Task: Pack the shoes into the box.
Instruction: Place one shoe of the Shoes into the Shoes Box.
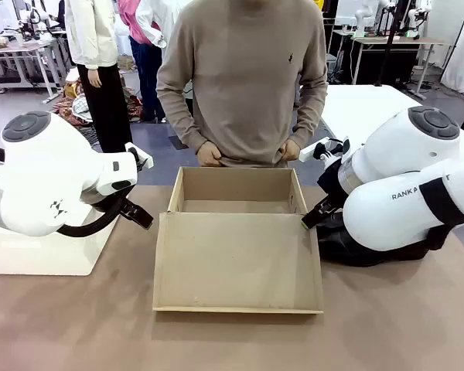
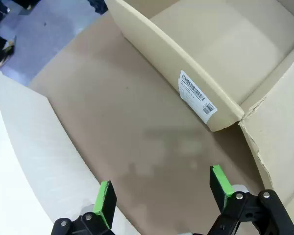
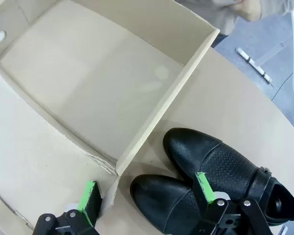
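Note:
The brown cardboard box (image 1: 236, 202) stands open and empty at the table's middle, its flap lid (image 1: 238, 263) lying flat toward me. Two glossy black shoes (image 3: 213, 164) sit side by side on the table just outside the box's right wall (image 3: 169, 100), toes toward the box; in the front view the shoes (image 1: 348, 243) are partly hidden behind my right arm. My right gripper (image 3: 147, 191) hangs open above the nearer shoe's toe and the box corner. My left gripper (image 2: 162, 190) is open over bare table by the box's left corner (image 2: 220, 115), holding nothing.
A white box (image 1: 50, 251) stands at the left under my left arm, close beside the left gripper (image 2: 24, 161). A person (image 1: 243, 85) stands at the far edge behind the cardboard box, hands at the waist. The near table is bare.

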Robot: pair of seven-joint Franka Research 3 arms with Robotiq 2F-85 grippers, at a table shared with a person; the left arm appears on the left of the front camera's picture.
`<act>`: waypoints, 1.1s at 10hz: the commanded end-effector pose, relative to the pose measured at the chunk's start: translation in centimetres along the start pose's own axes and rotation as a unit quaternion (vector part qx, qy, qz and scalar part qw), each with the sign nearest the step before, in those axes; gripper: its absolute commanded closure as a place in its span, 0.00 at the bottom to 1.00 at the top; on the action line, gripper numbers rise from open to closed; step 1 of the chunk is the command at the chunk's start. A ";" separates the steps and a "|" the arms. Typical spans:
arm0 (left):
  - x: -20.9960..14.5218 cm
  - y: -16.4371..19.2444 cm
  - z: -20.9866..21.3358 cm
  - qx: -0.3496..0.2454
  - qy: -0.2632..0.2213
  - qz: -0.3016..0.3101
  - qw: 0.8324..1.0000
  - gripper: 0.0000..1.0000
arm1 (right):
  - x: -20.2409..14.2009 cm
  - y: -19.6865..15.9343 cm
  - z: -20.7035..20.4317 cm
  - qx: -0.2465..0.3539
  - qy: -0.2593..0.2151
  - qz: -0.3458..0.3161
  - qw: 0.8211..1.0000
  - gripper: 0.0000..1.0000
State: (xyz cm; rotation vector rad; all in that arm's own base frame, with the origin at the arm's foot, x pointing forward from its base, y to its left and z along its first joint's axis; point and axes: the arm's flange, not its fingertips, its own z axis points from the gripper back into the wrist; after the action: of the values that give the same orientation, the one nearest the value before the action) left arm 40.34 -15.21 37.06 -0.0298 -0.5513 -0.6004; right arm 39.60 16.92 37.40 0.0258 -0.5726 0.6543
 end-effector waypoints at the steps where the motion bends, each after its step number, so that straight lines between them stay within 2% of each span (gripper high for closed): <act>1: 0.0 0.0 0.0 0.000 0.000 0.000 1.000 0.00 | 0.0 0.0 0.0 0.000 0.000 0.000 1.000 0.00; 11: 0.0 0.0 0.0 0.000 0.000 0.000 1.000 0.00 | 0.0 0.0 0.0 0.000 0.000 0.000 1.000 0.00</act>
State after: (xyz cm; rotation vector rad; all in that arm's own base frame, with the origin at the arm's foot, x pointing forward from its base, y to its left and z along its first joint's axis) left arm 40.34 -15.23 37.06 -0.0298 -0.5514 -0.6008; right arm 39.60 16.93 37.40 0.0255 -0.5726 0.6547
